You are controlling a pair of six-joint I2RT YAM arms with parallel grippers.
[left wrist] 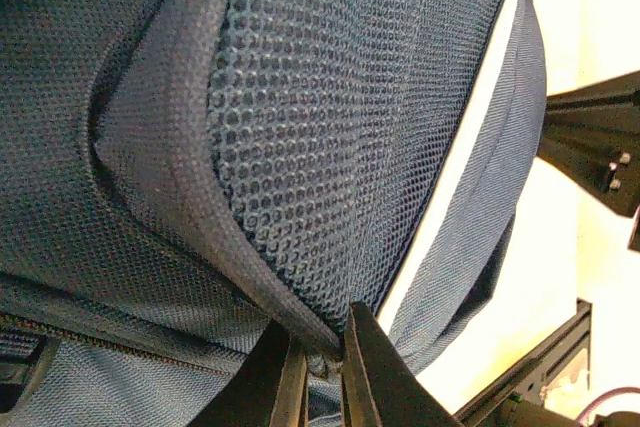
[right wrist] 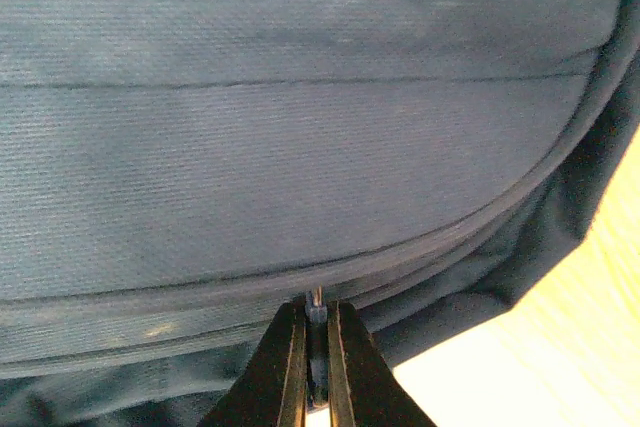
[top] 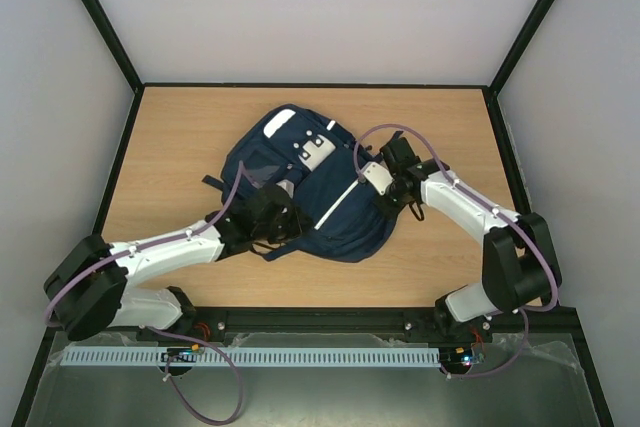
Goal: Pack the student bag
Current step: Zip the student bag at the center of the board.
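Left gripper (left wrist: 328,332): fingers pressed together, pinching a fold of mesh padding at the near-left edge of the navy-blue fabric backpack (top: 345,222). Right gripper (right wrist: 316,312): fingers nearly together, clamped on a small dark tab at the curved zipper seam on the backpack's right edge; can't tell exactly what the tab is.

The backpack lies flat in the middle of the table, between the two grippers, one arm reaching in from each side. It sits on a slant, with the end bearing the white patches toward the far left and the rounded end toward the near right.

Look: dark navy woven cloth and honeycomb mesh panel (left wrist: 340,127), with a thin white piping line along the mesh edge. One white patch (top: 278,122) at the far end, another (top: 318,154) just beside it, and a white reflective strip (top: 340,202) running diagonally down the middle. Dark straps stick out at the left and near sides.

Surface: light wood-grain table top (top: 180,137) with a black edge frame (top: 320,84). Plain white walls (top: 320,7) on three sides. Purple cables (top: 398,128) loop over both arms.
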